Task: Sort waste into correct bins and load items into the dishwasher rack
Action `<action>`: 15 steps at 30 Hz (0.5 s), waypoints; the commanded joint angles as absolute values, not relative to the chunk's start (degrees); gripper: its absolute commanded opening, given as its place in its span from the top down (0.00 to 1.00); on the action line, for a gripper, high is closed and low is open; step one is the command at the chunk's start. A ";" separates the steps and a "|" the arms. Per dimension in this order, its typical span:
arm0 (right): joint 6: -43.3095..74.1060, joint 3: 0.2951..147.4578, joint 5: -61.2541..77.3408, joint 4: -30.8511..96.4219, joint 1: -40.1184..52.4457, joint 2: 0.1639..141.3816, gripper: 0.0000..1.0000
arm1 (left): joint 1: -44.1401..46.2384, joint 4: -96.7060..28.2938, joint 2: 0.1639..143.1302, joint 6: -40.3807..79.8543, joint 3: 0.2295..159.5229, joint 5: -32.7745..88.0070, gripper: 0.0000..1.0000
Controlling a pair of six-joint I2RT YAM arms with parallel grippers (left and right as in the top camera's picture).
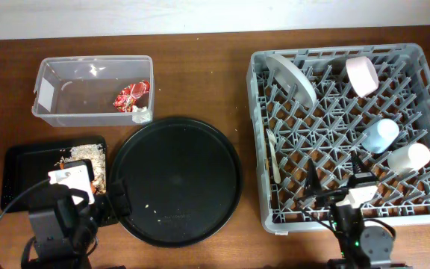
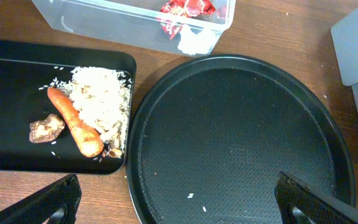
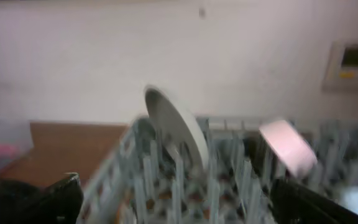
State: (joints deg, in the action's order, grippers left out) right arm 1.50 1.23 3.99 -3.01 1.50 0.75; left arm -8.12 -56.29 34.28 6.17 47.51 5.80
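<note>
The clear tub (image 1: 58, 104) holds the red-and-white wrapper (image 1: 131, 96), which also shows in the left wrist view (image 2: 185, 9). The shallow black tray (image 2: 11, 81) holds beige scraps (image 2: 101, 99), the carrot piece (image 2: 73, 121) and the brown bit (image 2: 46, 129). The grey rack (image 1: 424, 60) holds the white plate (image 1: 293, 75), pink bowl (image 1: 362, 75), blue cup (image 1: 379, 134), cream cup (image 1: 409, 158) and a thin pale utensil (image 1: 272, 153). My left gripper (image 2: 185, 205) is open and empty over the round tray's left edge. My right gripper (image 3: 179, 205) is open and empty at the rack's front.
The large round black tray (image 1: 178, 179) lies between the shallow tray and the rack, with a few rice grains on it. Bare wooden table (image 1: 200, 45) lies behind it. The right wrist view is blurred.
</note>
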 commanded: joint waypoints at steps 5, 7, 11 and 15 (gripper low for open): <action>1.76 0.32 -5.17 4.27 1.87 0.19 0.01 | -8.32 -56.21 34.04 5.08 47.18 6.44 0.01; 1.76 0.32 -5.19 4.27 1.87 0.19 0.01 | -8.32 -56.21 34.04 5.08 47.18 6.44 0.01; 1.76 0.32 -5.19 4.27 1.87 0.19 0.01 | -8.32 -56.21 34.04 5.08 47.18 6.44 0.01; 1.76 0.32 -5.21 4.25 1.87 0.19 0.01 | -8.32 -56.21 34.06 5.08 47.18 6.44 0.01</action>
State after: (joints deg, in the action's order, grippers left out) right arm 1.52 0.62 -3.66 3.88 1.50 0.67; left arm -8.12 -56.29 34.28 6.17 47.51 5.80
